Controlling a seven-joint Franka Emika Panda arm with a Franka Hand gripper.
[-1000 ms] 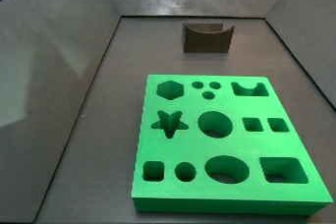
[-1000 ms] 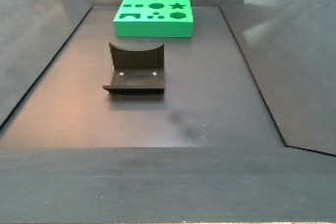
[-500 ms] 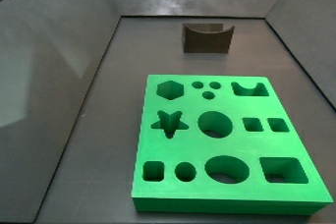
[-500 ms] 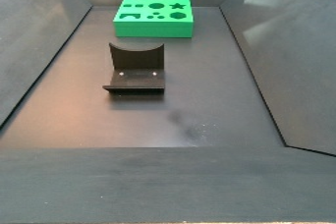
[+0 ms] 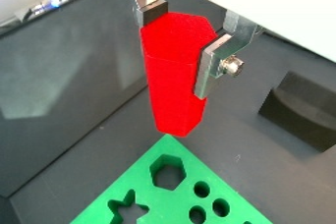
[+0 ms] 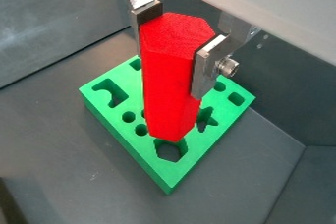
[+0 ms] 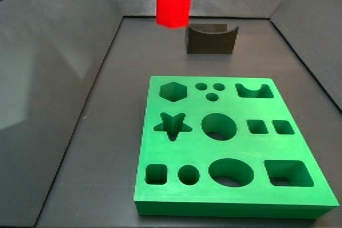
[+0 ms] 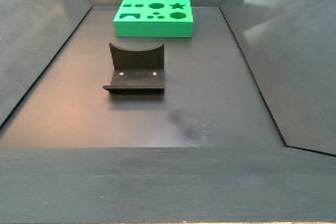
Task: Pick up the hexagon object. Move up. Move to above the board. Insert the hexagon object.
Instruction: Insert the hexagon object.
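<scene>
gripper (image 5: pixel 182 33), flat silver fingers (image 5: pixel 214 63); dark pads; screw

A dark L-shaped fixture (image 8: pixel 136 67) was parked on the dark floor (image 8: pixel 197 120), mid-bin. It was also seen at the far end (image 7: pixel 211 38), grey walls (image 7: pixel 54 72) all around.
</scene>
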